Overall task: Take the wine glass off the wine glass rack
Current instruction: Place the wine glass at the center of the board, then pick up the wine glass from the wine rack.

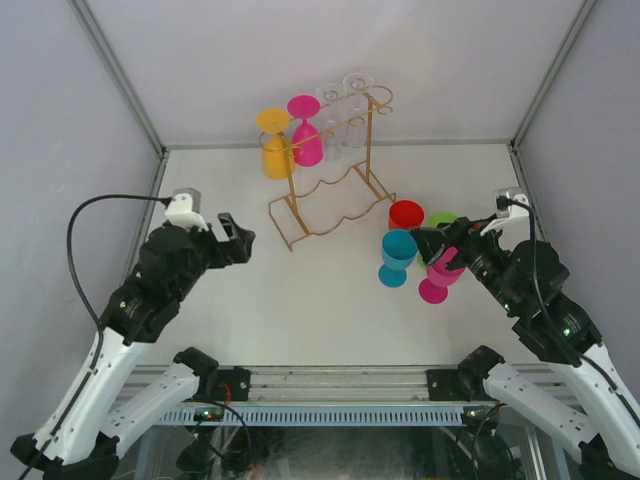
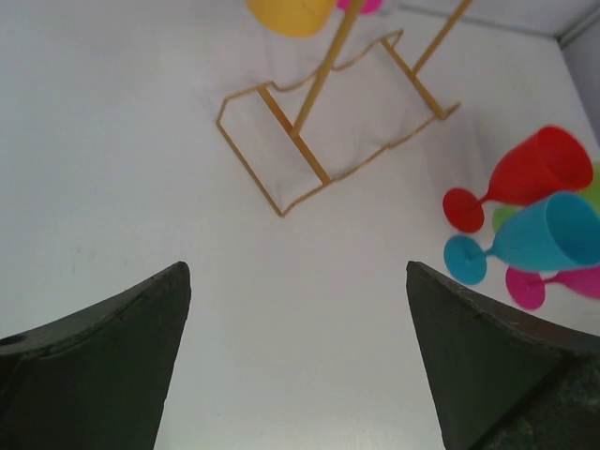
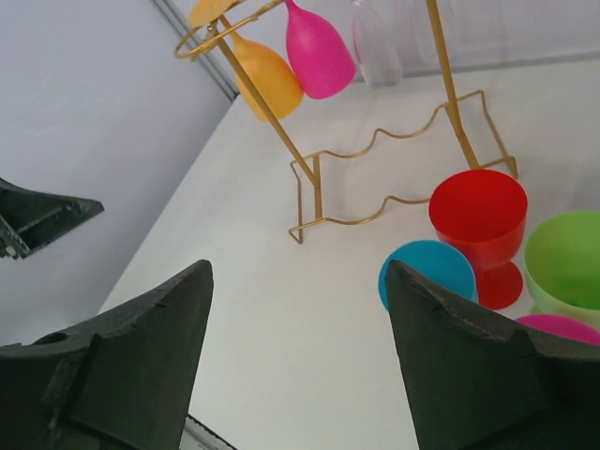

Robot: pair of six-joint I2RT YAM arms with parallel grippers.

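Left gripper (image 2: 295, 270) and right gripper (image 3: 298, 270) both gape empty, apart from the wine glass rack (image 2: 327, 70), whose top rails carry 4 inverted wine glasses (image 1: 306, 140).

the right gripper (image 3: 298, 270) hangs over the white table (image 3: 244, 319) with its two dark fingers spread wide. beyond it stands the gold wire rack (image 3: 448, 84), with an orange glass (image 3: 269, 77) and a pink glass (image 3: 321, 52) hanging bowl-down from its rail. near the rack's base a red glass (image 3: 478, 214), a blue glass (image 3: 427, 274) and a green glass (image 3: 567, 267) stand close together.
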